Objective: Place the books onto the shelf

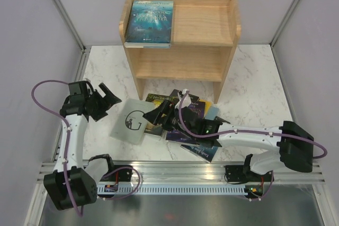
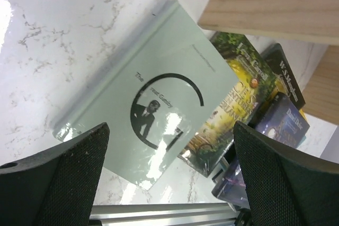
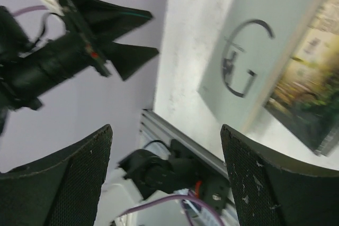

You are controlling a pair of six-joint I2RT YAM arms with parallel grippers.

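Because the books (image 1: 197, 108) are piled under the right claw (image 1: 160, 116), most covers are partly hidden. Both it and the left claw (image 1: 107, 100) are seen spread apart, empty

White arms (image 1: 74, 137), black joints (image 1: 79, 107), matte-black left gripper (image 1: 109, 95) — purple cables (image 1: 41, 89) clipped alongside.
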